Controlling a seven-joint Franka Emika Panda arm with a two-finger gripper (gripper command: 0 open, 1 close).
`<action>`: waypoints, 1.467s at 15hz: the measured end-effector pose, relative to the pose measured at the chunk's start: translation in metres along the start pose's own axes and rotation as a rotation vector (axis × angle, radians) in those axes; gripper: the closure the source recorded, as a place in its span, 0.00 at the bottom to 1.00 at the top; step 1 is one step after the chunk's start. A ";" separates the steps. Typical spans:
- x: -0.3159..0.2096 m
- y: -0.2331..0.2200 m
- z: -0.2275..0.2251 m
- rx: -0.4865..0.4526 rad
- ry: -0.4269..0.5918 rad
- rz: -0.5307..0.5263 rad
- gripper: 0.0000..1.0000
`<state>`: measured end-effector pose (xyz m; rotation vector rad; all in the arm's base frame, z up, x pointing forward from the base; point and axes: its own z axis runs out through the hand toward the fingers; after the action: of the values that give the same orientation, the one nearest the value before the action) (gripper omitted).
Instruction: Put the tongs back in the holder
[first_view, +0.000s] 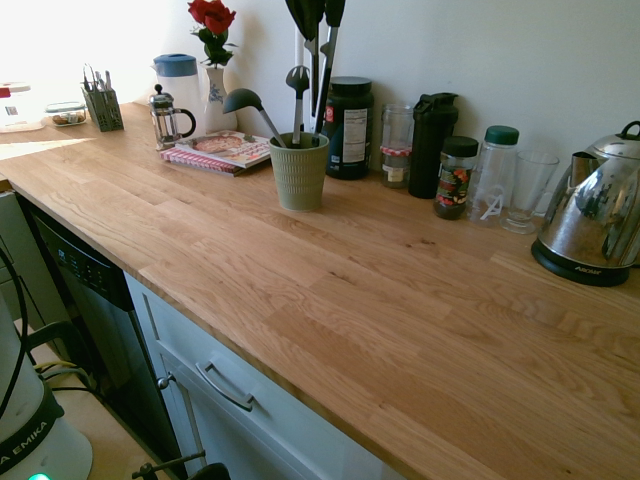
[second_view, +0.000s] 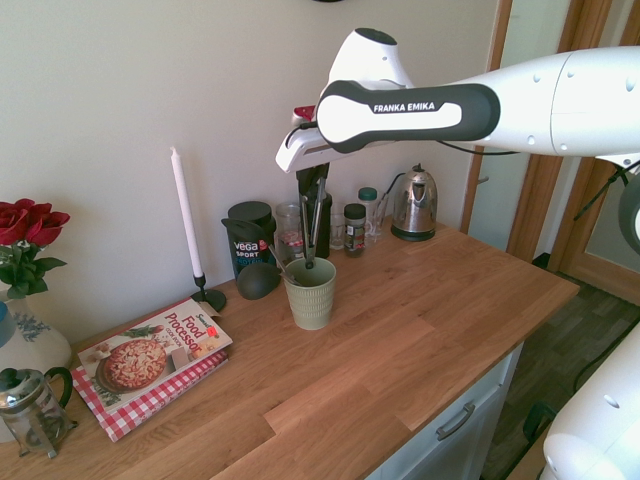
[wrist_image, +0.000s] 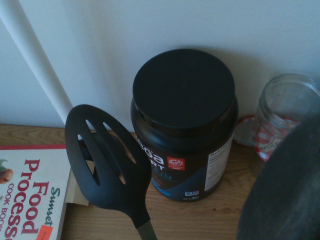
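One closed gripper (second_view: 313, 178) holds the tongs (second_view: 311, 225) upright. Their tips hang directly over the holder (second_view: 310, 293), long axis vertical.

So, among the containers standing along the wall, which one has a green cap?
The clear plastic bottle with the green screw cap, standing between the dark spice jar and the empty drinking glass. The other containers carry lids of other colours or none.

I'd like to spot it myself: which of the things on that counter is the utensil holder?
Look along the wooden counter toward the white wall, just right of the cookbook. The holder is the pale green ribbed cup standing in front of the big black tub. Unlike the jars and bottles behind it, it has utensil handles sticking out.
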<state>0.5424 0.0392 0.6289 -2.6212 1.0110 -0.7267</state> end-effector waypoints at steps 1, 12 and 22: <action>-0.005 0.000 0.007 -0.006 0.016 -0.002 1.00; -0.041 0.046 0.078 -0.089 -0.044 0.021 0.00; -0.016 0.040 -0.018 -0.018 -0.078 0.030 0.00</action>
<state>0.5001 0.0197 0.6227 -2.6209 1.0373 -0.6067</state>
